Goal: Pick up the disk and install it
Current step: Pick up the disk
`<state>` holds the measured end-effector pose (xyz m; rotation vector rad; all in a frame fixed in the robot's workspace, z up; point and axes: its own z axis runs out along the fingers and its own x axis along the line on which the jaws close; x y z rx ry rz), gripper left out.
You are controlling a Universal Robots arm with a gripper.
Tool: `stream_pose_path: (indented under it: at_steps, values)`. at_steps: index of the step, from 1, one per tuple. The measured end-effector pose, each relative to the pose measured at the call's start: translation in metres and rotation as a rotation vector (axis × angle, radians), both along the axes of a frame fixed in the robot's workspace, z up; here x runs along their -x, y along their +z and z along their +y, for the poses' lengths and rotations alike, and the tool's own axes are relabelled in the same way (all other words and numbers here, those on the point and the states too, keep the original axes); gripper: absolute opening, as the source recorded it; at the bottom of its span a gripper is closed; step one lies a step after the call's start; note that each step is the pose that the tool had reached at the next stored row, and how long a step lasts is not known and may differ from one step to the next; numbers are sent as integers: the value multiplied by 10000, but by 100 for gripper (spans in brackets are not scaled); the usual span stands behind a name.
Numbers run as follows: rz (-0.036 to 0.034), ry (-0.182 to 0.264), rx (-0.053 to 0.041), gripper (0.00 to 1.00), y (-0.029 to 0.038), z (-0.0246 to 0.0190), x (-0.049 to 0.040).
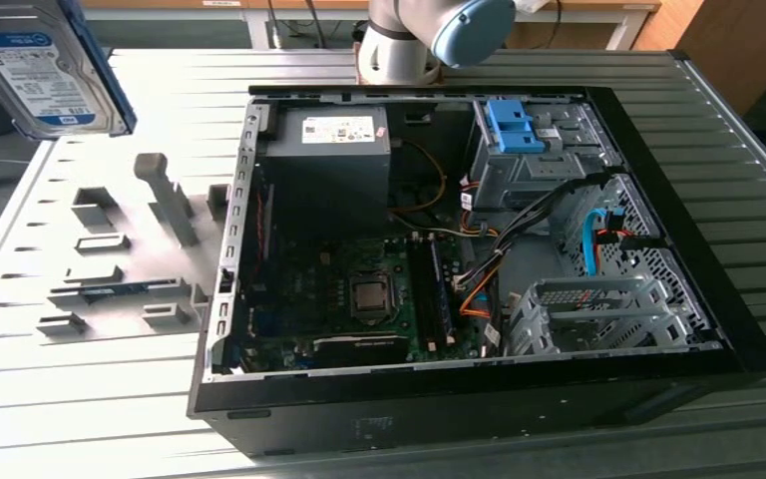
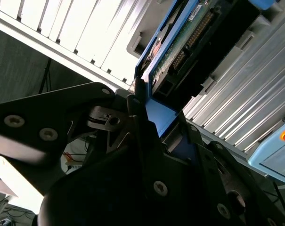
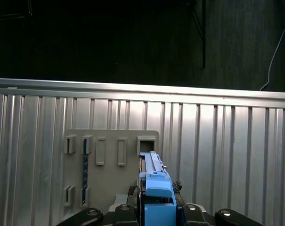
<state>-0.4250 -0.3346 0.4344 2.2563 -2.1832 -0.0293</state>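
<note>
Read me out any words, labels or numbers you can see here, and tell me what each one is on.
Nothing reads clearly enough to quote.
Blue-and-white label on the disk: there is print, but it is too blurred to read.
White sticker on the power supply box: there is print, but it is too small to read.

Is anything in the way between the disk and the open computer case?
Nothing visible does. The gripper holds the disk in the air at the exterior view's left of the computer case, which lies open.
</note>
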Motion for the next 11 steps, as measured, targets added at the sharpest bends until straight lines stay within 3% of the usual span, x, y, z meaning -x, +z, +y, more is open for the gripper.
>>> stream_pose_path:
  at_steps: [11]
  values:
    - [0,0,0,36,119,0,0]
